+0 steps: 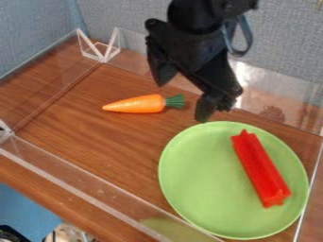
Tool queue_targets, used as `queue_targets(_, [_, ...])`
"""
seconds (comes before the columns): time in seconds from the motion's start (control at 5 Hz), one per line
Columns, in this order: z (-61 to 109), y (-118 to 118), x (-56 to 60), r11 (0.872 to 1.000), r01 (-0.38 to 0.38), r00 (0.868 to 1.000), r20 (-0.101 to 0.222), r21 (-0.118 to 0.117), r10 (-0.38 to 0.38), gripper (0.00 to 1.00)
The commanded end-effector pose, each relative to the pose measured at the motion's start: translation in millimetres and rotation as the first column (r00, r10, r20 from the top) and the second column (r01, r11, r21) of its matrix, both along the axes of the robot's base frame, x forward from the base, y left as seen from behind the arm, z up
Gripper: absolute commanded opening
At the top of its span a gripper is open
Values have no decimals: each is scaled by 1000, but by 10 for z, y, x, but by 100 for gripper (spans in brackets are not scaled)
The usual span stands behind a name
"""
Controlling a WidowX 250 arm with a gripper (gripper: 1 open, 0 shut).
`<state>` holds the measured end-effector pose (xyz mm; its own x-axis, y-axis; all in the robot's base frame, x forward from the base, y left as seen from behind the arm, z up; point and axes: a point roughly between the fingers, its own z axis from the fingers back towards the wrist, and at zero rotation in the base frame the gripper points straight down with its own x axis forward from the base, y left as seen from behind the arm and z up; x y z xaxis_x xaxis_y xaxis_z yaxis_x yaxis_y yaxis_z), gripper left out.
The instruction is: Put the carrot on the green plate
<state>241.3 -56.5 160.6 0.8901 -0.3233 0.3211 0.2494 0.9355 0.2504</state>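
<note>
1. Carrot (147,104) lies on its side on the wooden table (76,113), its pointed orange tip toward the left and its dark green stub toward the right.
2. Nothing touches the carrot; it sits on bare wood, apart from the plate.
3. Green plate (202,194) rests on the table to the lower right of the carrot, with a strip of wood showing between the two.
4. A red ridged block (263,168) lies on the right half of the plate, running lengthwise from near the upper rim down toward the lower right rim.
5. The gripper (183,90) hangs above the table just behind and to the right of the carrot's green end, over the wood between the carrot and the plate's upper rim.
6. Its jaws are spread wide and hold nothing: one dark finger reaches down toward the plate's upper edge, the other stands on the left, nearer the carrot.
7. The black arm rises from the gripper to the top edge of the view, with a dark cable looping on its right side.
8. A clear low wall (76,180) runs along the table's near edge and round its sides.
9. A corner bracket of the clear wall sits in the far left corner of the table, well apart from the carrot.
10. Pale blue-grey backing stands behind the table.
</note>
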Motion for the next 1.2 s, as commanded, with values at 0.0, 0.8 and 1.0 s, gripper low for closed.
queue_targets(0.0, [60, 39, 50, 1000, 10, 1000, 23, -25, -9, 100])
queue_targets(0.8, [-91, 339, 328, 991, 136, 989, -59, 0, -136, 100])
queue_targets(1.0, [-139, 622, 460, 940, 341, 937, -96, 24, -337, 100])
